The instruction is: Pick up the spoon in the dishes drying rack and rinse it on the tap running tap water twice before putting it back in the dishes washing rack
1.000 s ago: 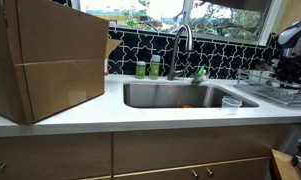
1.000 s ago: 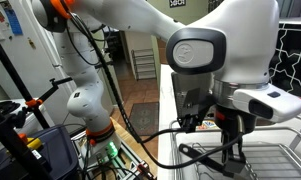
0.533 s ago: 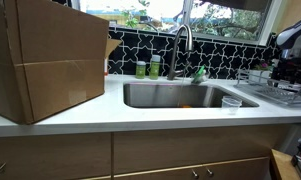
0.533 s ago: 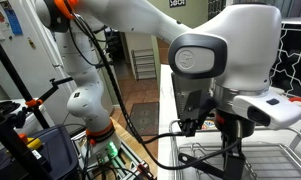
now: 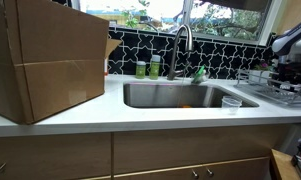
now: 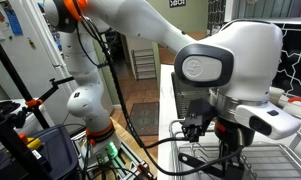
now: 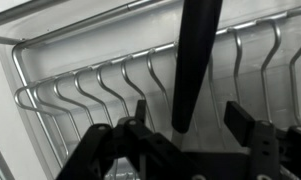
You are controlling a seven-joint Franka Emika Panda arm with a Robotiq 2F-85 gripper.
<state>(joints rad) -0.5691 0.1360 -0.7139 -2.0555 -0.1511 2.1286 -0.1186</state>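
Centre-bottom of the wrist view, the black 2-finger gripper [image 7: 195, 128] stands apart, flanking a black straight handle [image 7: 197, 50] above the chrome wire drying rack [image 7: 98, 92].

The white arm [image 6: 235, 55] holds its hand [image 6: 222, 155] low over the wire rack [image 6: 278, 158].

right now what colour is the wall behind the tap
Black wall tile with white curvy lines, clearest in an exterior view.

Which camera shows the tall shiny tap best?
An exterior view, where the tap stands whole, arching over the sink. In an exterior view filled by the robot arm it is missing; the wrist view looks at rack wires.
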